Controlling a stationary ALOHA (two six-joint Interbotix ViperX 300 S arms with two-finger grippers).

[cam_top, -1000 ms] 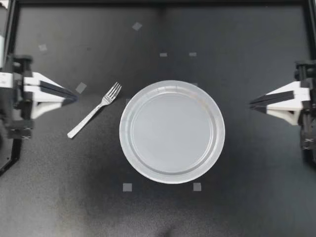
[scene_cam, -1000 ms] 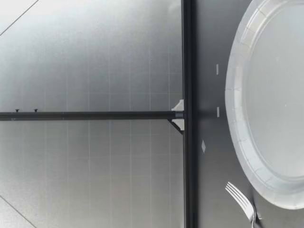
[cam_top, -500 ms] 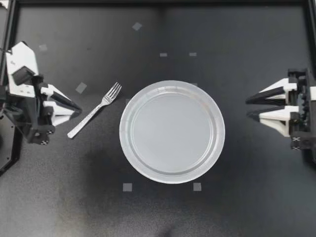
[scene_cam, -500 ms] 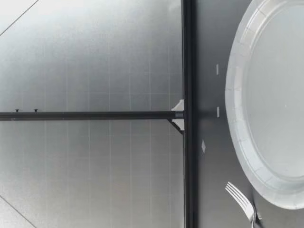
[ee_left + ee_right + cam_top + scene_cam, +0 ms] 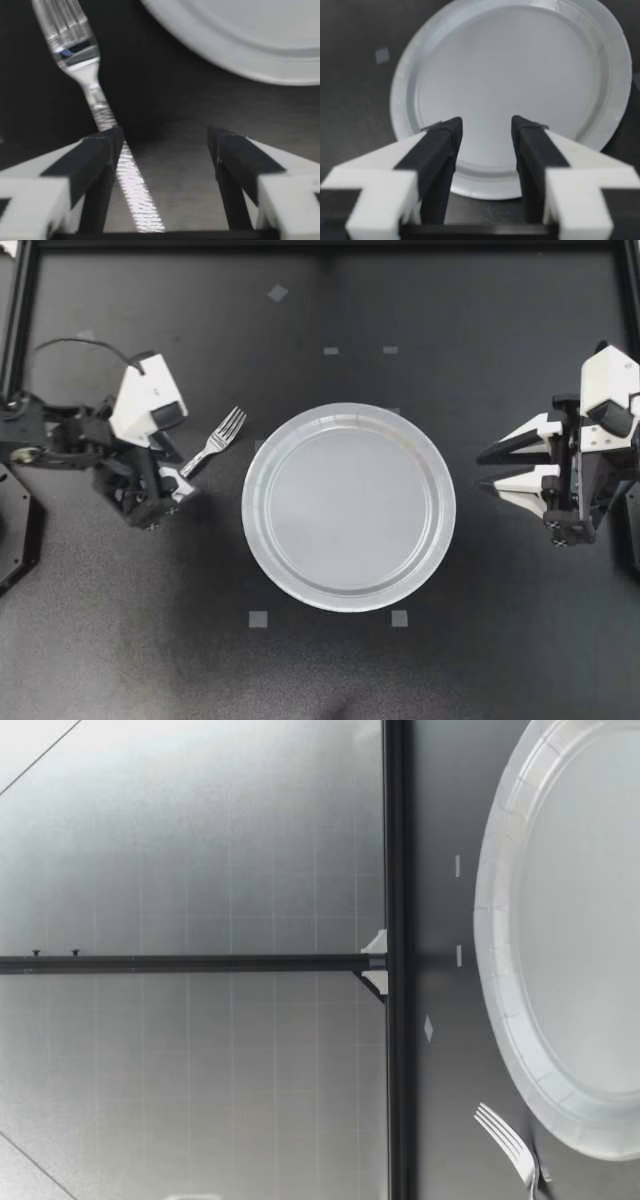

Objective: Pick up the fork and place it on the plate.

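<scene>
Now comes the grasp: my left gripper (image 5: 176, 478), spread wide, straddles the handle of the shiny silver metal fork (image 5: 220, 432), lying on the black table (image 5: 330, 670) just beside the round white paper plate (image 5: 262, 540). Next, I judge: centre, then close. My right gripper (image 5: 482, 470) hangs with fingers apart.

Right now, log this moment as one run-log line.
phase: pre-grasp | left claw: open, straddling fork handle, no grip | right claw: open, beside plate | fork: on table, off plate
</scene>
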